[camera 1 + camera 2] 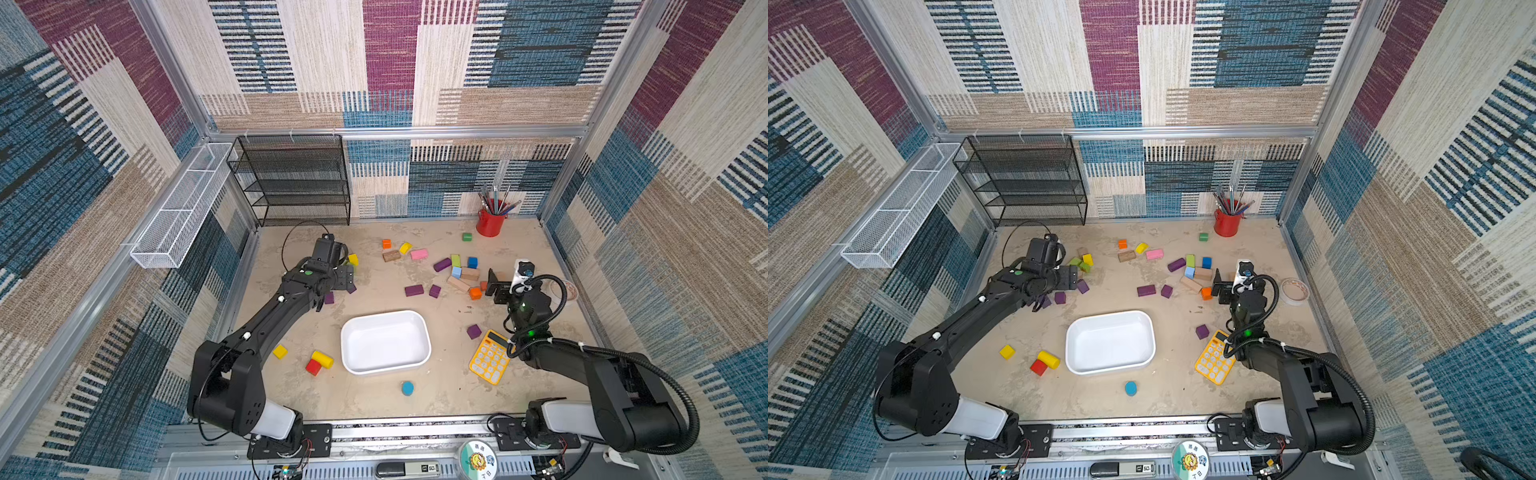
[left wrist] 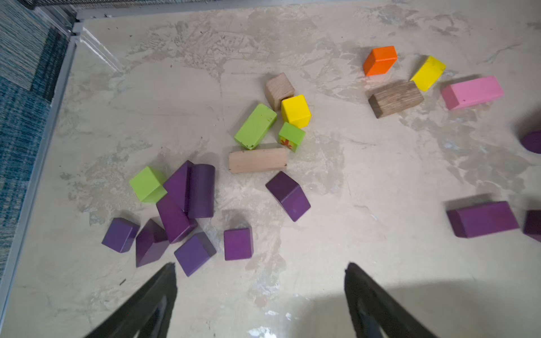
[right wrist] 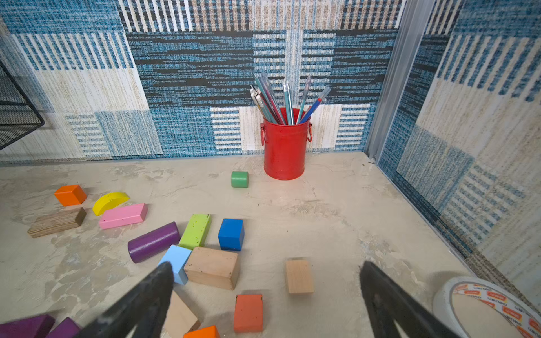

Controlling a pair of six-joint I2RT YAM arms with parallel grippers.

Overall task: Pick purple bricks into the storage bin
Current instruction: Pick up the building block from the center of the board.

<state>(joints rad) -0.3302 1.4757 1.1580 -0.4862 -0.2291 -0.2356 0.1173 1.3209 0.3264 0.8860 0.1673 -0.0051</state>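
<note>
The white storage bin (image 1: 384, 343) (image 1: 1109, 343) sits empty at the table's middle front. Several purple bricks (image 2: 175, 216) lie clustered on the floor just beyond my left gripper (image 2: 260, 266), which hangs open with nothing between its fingers; a purple cube (image 2: 237, 244) is the closest. More purple bricks lie apart: a bar (image 1: 414, 290), a cube (image 1: 434, 291), a cylinder (image 1: 442, 264) (image 3: 153, 241) and a cube (image 1: 473, 331) beside the calculator. My right gripper (image 3: 266, 264) is open over wooden and orange blocks, holding nothing.
Blocks of other colours are scattered about, among them a pink block (image 1: 419, 254) and a blue cube (image 1: 472, 262). A yellow calculator (image 1: 489, 357), a tape roll (image 3: 483, 307) and a red pen cup (image 1: 490, 222) stand at the right. A black mesh rack (image 1: 291, 178) fills the back left.
</note>
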